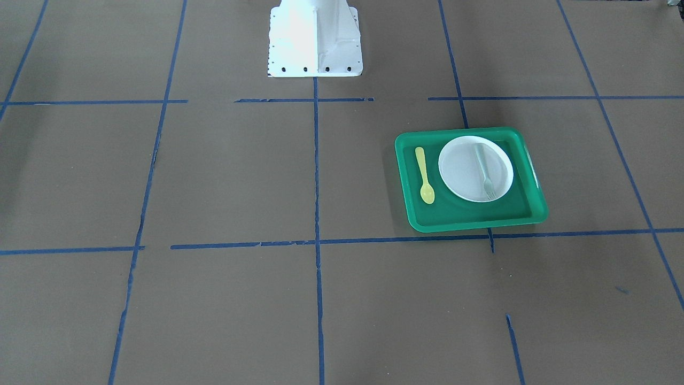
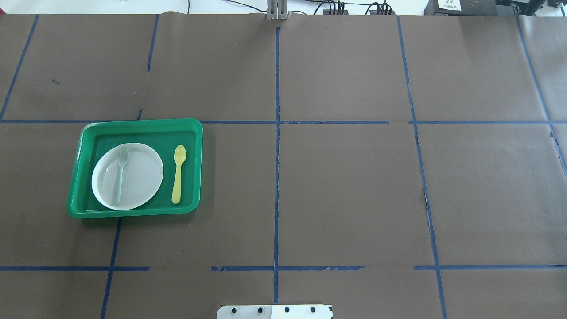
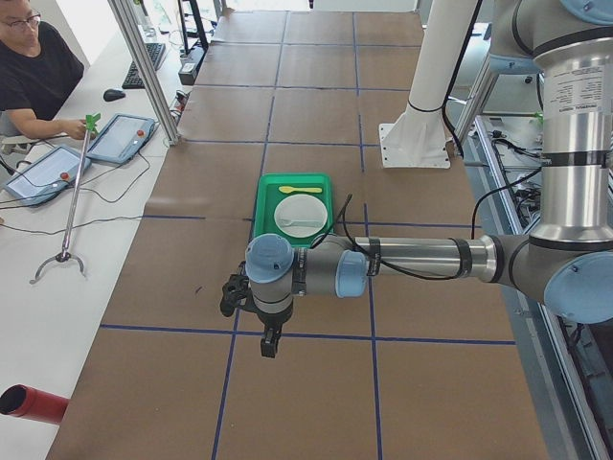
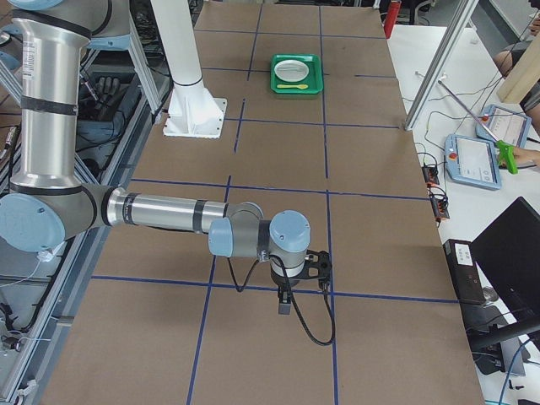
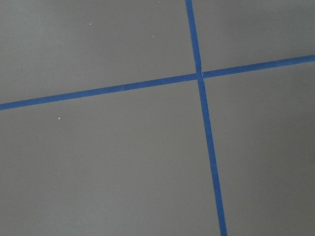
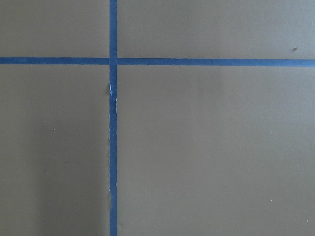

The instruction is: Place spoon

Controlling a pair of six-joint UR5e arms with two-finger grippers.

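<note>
Over the left end of the tabletop (image 3: 306, 383), your left gripper (image 3: 231, 294) hangs from a forearm stretched out level, with the wrist turned down. You cannot tell from here whether it is released or clenched. The right gripper (image 4: 318, 266) takes a like pose over the right end and is equally unreadable. Both wrist cameras see only tabletop and blue tape (image 5: 199, 74).

Well apart from both, the spoon (image 2: 178, 173) lies flat on the floor of the green tray (image 2: 133, 123). It is just right of the white plate (image 2: 144, 170), bowl toward the far side, and the fork (image 2: 119, 177) rests on the plate. I judge the placing either done or not begun, since neither arm is near the spoon.
</note>
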